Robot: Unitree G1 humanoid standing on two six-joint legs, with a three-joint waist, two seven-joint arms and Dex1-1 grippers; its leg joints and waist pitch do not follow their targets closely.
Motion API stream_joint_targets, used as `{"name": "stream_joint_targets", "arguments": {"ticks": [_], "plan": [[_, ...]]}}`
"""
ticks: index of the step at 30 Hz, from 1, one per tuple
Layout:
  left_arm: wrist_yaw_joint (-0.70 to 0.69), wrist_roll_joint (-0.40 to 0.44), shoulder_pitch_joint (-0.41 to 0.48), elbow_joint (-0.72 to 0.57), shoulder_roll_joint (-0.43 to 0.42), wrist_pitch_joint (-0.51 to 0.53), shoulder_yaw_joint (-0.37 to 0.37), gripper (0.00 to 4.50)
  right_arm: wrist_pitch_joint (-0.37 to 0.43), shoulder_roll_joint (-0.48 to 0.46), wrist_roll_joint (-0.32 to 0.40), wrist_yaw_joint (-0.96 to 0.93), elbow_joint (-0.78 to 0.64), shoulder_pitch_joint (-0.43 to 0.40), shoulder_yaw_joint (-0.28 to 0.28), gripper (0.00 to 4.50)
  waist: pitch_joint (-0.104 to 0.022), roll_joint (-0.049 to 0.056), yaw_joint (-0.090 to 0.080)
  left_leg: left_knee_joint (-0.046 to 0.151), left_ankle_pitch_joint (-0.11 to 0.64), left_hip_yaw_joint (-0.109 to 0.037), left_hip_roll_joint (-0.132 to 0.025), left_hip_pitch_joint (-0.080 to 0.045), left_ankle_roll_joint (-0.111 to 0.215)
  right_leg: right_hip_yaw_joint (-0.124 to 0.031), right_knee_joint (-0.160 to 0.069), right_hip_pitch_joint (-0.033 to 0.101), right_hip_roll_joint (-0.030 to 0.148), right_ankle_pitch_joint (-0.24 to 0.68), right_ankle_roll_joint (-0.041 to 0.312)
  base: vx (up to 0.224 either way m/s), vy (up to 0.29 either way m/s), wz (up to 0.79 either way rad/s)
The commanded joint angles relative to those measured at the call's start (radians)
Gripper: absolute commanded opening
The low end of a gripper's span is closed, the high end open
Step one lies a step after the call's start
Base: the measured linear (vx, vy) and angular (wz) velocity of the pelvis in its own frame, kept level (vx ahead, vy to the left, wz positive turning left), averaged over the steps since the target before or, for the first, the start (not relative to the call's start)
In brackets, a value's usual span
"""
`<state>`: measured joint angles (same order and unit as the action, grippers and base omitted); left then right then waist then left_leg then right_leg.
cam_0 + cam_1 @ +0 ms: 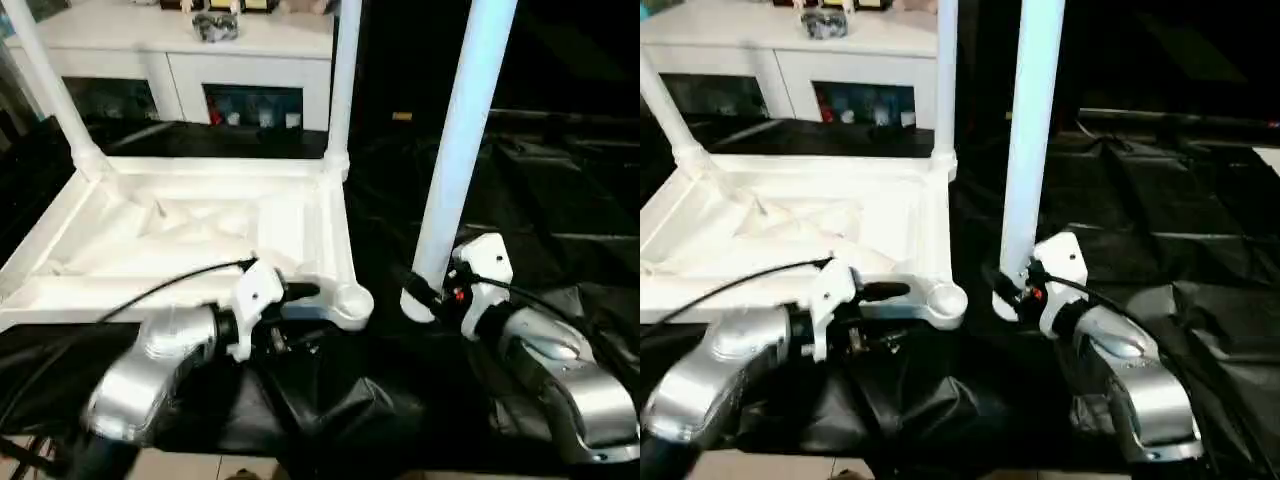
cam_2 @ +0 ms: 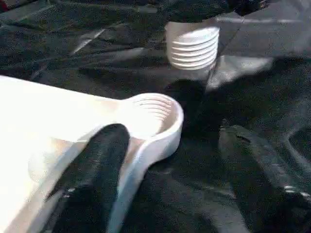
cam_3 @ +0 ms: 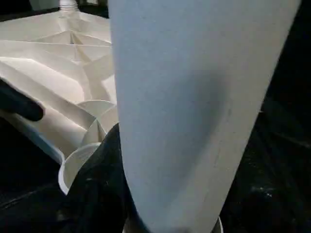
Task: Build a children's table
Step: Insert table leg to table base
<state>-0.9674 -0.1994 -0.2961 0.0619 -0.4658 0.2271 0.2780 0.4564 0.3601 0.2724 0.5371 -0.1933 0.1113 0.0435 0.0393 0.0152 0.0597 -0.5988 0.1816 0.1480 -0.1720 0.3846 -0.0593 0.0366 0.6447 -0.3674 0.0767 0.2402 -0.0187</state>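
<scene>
Nearest the camera we note the two silver forearms over a surface (image 1: pixel 560 250) draped in black sheeting. The left end effector (image 1: pixel 300 292) reaches to the near right corner of the tabletop (image 1: pixel 200 235); in the left wrist view one black finger (image 2: pixel 97 165) lies on the white rim beside the socket, the other finger (image 2: pixel 257 160) stands well apart over the sheeting, so the fingers are spread and clamp nothing. The empty corner socket (image 1: pixel 352 300) shows its inner threads and faces up. Just to its right, the right end effector (image 1: pixel 428 292) is clamped on the lower part of a loose leg (image 1: pixel 460 140), held nearly upright, its ribbed threaded end (image 2: pixel 192 46) hanging near the socket but apart from it. The tabletop lies upside down on the surface, ribbed underside up. Two further legs stand in its far corners, both upright. Beyond stands a white cabinet (image 1: pixel 180 60) with glass doors.
</scene>
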Motion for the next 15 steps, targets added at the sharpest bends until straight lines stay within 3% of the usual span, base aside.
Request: {"name": "stream_joint_targets", "arguments": {"ticks": [1, 3, 5, 7, 9, 12, 15], "plan": [[-0.027, 0.050, -0.077, 0.103, -0.014, -0.047, 0.016, 3.24, -0.007, 0.004, 0.017, 0.016, -0.024, -0.001, -0.005, 1.91, -0.054, 0.007, 0.002, 0.079, 0.230, -0.007, -0.039, -0.019, -0.024, -0.039, -0.090, 0.023, 0.051, 0.093, 0.171, 0.000, 0.000, 0.00], [-0.051, 0.059, -0.113, 0.155, -0.016, -0.059, 0.027, 3.08, -0.008, 0.003, 0.020, 0.020, -0.027, -0.005, -0.006, 1.91, -0.056, 0.007, 0.004, 0.077, 0.185, -0.007, -0.038, -0.014, -0.011, -0.037, -0.082, 0.030, 0.052, 0.004, 0.190, 0.000, 0.000, 0.00], [-0.124, 0.061, -0.186, 0.276, -0.014, -0.083, 0.038, 3.08, -0.009, 0.005, 0.030, 0.032, -0.035, -0.014, -0.007, 1.91, -0.057, 0.010, 0.004, 0.074, 0.166, -0.005, -0.036, -0.016, -0.002, -0.036, -0.081, 0.030, 0.051, -0.035, 0.203, 0.000, 0.000, 0.00], [-0.152, 0.060, -0.210, 0.316, -0.012, -0.084, 0.039, 2.72, -0.008, 0.006, 0.031, 0.036, -0.039, -0.018, -0.007, 1.91, -0.061, 0.012, 0.006, 0.072, 0.157, -0.005, -0.038, -0.019, 0.003, -0.035, -0.077, 0.033, 0.054, -0.059, 0.218, 0.000, 0.000, 0.00], [-0.181, 0.059, -0.235, 0.355, -0.012, -0.087, 0.043, 2.66, -0.008, 0.006, 0.034, 0.037, -0.040, -0.020, -0.009, 1.91, -0.061, 0.010, 0.005, 0.071, 0.141, -0.004, -0.040, -0.017, 0.014, -0.034, -0.074, 0.036, 0.056, -0.097, 0.235, 0.000, 0.000, 0.00], [-0.222, 0.093, -0.302, 0.474, -0.010, -0.141, 0.067, 2.21, -0.010, 0.006, 0.037, 0.037, -0.043, -0.025, -0.011, 1.91, -0.060, 0.011, 0.007, 0.071, 0.146, -0.003, -0.040, -0.019, 0.024, -0.034, -0.077, 0.036, 0.057, -0.087, 0.244, 0.000, 0.000, 0.00], [-0.256, 0.115, -0.340, 0.547, -0.006, -0.170, 0.079, 2.19, -0.012, 0.003, 0.036, 0.037, -0.046, -0.028, -0.011, 1.91, -0.059, 0.010, 0.009, 0.074, 0.165, -0.004, -0.044, -0.020, 0.019, -0.035, -0.079, 0.038, 0.062, -0.058, 0.248, 0.000, 0.000, 0.00]]}}
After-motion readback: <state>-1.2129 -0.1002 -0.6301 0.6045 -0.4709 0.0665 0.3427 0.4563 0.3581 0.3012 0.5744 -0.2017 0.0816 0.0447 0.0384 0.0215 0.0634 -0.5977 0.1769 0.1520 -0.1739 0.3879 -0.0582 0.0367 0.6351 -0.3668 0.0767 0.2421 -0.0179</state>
